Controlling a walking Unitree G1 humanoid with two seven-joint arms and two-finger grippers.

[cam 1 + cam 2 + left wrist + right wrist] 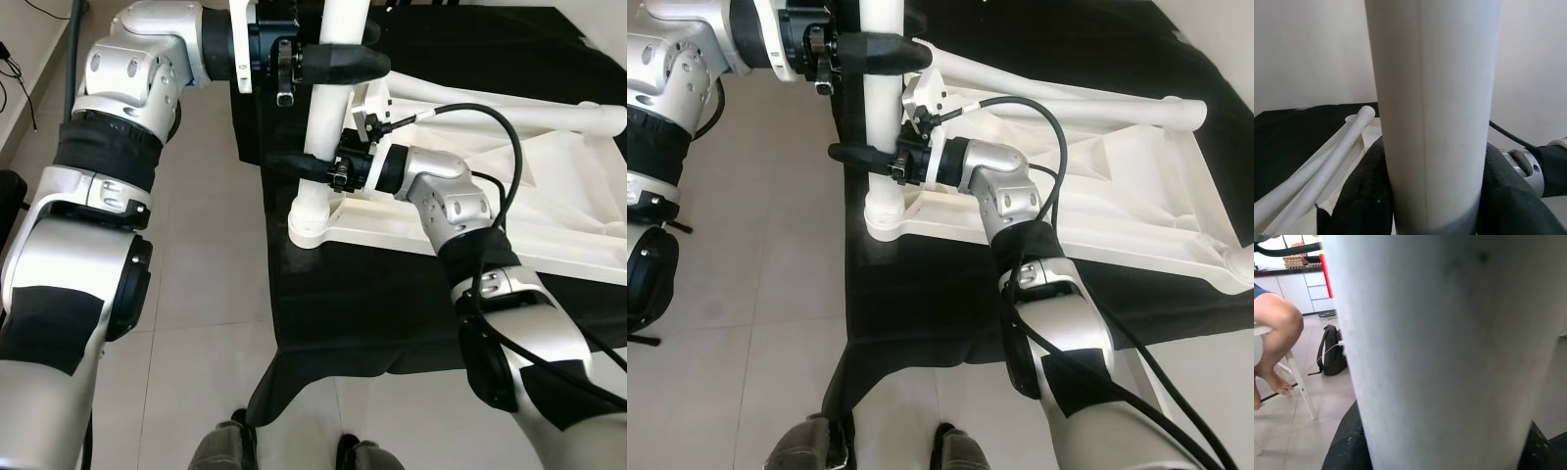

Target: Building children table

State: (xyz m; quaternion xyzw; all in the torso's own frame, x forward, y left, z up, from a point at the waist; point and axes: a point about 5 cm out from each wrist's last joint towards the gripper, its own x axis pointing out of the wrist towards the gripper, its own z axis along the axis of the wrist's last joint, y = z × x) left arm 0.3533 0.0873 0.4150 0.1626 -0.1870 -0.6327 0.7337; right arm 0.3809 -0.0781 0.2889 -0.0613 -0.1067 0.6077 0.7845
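Note:
A white children's table top (529,211) lies upside down on a black cloth (372,294). One white leg (328,108) stands upright in its near left corner socket (312,223). My left gripper (358,61) is shut on this leg high up. Lower on the same leg, just above the socket, my right gripper (296,164) is shut too. In the left wrist view the leg (1435,122) runs between black fingers (1364,196). It also stands close up in the right wrist view as the leg (1449,357).
Loose white legs (509,110) lie across the upturned top, the same legs (1327,166) in the left wrist view. Tiled floor (206,274) is on the left; my feet (220,448) stand at the cloth's edge. A seated person's leg (1278,328) and a black backpack (1332,352) are beyond.

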